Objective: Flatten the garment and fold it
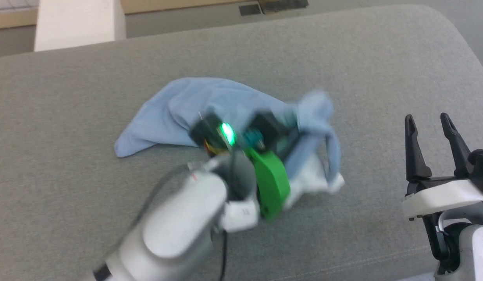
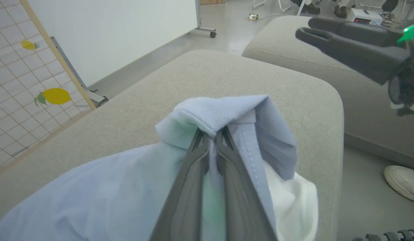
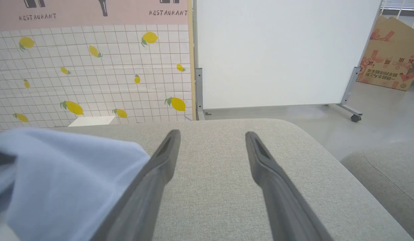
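Note:
The garment [image 1: 186,111] is a light blue knit shirt lying crumpled on the grey cushion, with a white part bunched at its right end. My left gripper [image 2: 212,135] is shut on a fold of the garment [image 2: 227,113], its two fingers pressed together under a hem. In the head view the left gripper [image 1: 300,117] reaches into the shirt's right side, blurred. My right gripper [image 1: 428,123] stands open to the right of the garment, apart from it. In the right wrist view its fingers [image 3: 166,150] are spread over bare cushion, with the garment [image 3: 59,174] at the left.
The grey cushion [image 1: 108,218] spans the head view; its rounded edge [image 1: 460,35] falls off at the right. A second cushion [image 2: 294,43] lies beyond a gap. A shoe [image 2: 402,182] rests on the floor. A lemon-print panel [image 3: 93,73] and a white board [image 3: 277,50] stand behind.

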Controlling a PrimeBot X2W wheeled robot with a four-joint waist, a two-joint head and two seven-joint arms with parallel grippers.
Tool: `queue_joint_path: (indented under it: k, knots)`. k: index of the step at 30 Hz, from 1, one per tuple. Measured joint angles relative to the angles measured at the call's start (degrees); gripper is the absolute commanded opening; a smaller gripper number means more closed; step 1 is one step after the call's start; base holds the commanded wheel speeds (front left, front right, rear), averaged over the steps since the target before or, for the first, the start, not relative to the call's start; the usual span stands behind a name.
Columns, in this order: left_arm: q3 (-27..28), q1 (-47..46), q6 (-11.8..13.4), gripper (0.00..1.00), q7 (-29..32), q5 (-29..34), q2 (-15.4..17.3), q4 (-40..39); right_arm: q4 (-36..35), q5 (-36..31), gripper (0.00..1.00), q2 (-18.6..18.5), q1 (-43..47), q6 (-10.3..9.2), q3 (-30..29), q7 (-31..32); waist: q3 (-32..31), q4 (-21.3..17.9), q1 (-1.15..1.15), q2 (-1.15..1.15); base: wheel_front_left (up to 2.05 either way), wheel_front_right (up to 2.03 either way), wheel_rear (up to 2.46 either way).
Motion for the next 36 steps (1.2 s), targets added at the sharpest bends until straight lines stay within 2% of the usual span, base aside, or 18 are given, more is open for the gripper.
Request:
queue_joint_path:
  k: [2,3,7,11,15,18,22,28,33,36]
  knots:
    - [-2.21,2.32,0.01,0.02,0.64,0.00,-0.79,1.40,0.45,0.22,1.00,0.01,-0.10,0.01,0.07,-0.33,0.75,-0.68,0.00,0.00,0.00,0.00,0.00]
    - [-3.44,3.36,-0.02,1.00,0.67,0.03,-1.12,1.75,0.68,0.23,1.00,0.01,-0.21,0.01,0.12,-0.43,1.12,-1.02,0.00,0.00,0.00,0.00,0.00]
    - [-5.91,5.34,-0.33,1.00,0.64,0.04,-1.98,1.67,1.59,0.31,1.00,0.01,-0.32,0.01,0.32,-0.65,1.93,-1.59,0.00,0.00,0.00,0.00,0.00]
    - [-5.61,5.52,-0.32,1.00,-0.51,-0.02,-1.96,0.56,2.43,0.31,1.00,0.01,-0.31,0.00,0.59,-0.38,1.30,-1.20,0.00,0.00,0.00,0.00,0.00]
    - [-2.80,5.25,0.55,1.00,-2.29,-0.41,-1.91,-1.29,3.11,0.19,1.00,0.03,-0.27,0.01,0.94,0.44,-0.38,-0.21,0.00,0.00,0.00,0.00,0.00]
    - [0.55,4.51,2.37,1.00,-3.94,-1.26,-0.90,-2.16,3.23,0.10,1.00,0.02,-0.07,0.00,1.05,1.25,-2.11,1.06,0.00,0.00,0.00,0.00,0.00]
    - [6.26,3.99,5.77,1.00,-6.98,-1.64,3.10,-2.50,3.12,0.07,1.00,0.02,1.29,0.01,1.85,2.91,-4.51,3.28,0.00,0.00,0.00,0.00,0.00]
    - [14.59,8.21,11.48,1.00,-10.29,-2.02,12.21,-4.07,1.71,0.04,1.00,0.05,3.63,0.00,2.21,4.78,-6.91,7.53,0.00,0.00,0.00,0.00,0.00]
    - [17.96,15.72,15.03,1.00,-13.76,-1.93,17.48,-6.15,1.18,0.10,1.00,0.11,5.14,0.01,3.15,5.78,-8.08,10.73,0.00,0.00,0.00,0.00,0.00]
    - [18.28,21.15,16.91,1.00,-15.91,-1.71,18.83,-7.56,0.97,0.12,1.00,0.11,5.72,0.00,3.14,6.03,-8.57,12.28,0.00,0.00,0.00,0.00,0.00]
